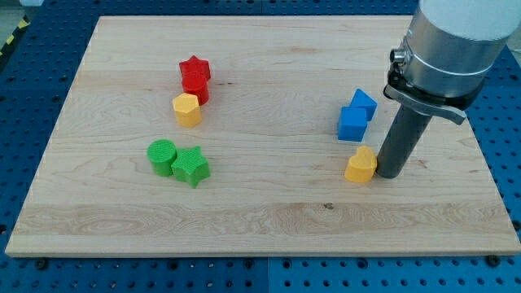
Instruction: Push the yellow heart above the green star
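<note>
Yellow heart (361, 166) sits far to the view's right of the green star (191, 166), level with it, not above. Most of the push is left, by my judgement: leftward across the board (269, 220), then up past the star. My tip (388, 174) rests just right of the heart, touching or nearly so; the rod stands upright. No jaws on this arm, so no jaw state. Green cylinder (162, 156) touches the star's left side.

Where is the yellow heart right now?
The yellow heart sits toward the view's right, just below the blue blocks, with my tip at its right side.
</note>
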`<state>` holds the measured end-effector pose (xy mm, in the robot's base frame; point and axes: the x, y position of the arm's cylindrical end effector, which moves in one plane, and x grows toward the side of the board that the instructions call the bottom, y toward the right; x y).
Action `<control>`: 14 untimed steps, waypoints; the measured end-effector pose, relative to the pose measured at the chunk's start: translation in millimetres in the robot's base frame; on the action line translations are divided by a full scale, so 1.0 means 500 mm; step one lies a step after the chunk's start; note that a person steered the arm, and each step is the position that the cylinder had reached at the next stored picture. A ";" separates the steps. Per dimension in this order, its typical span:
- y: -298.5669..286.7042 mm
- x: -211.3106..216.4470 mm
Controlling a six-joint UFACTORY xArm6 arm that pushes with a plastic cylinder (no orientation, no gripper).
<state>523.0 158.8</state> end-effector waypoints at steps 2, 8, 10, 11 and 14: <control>-0.051 0.002; -0.355 -0.058; -0.331 -0.053; -0.311 -0.091; -0.364 -0.120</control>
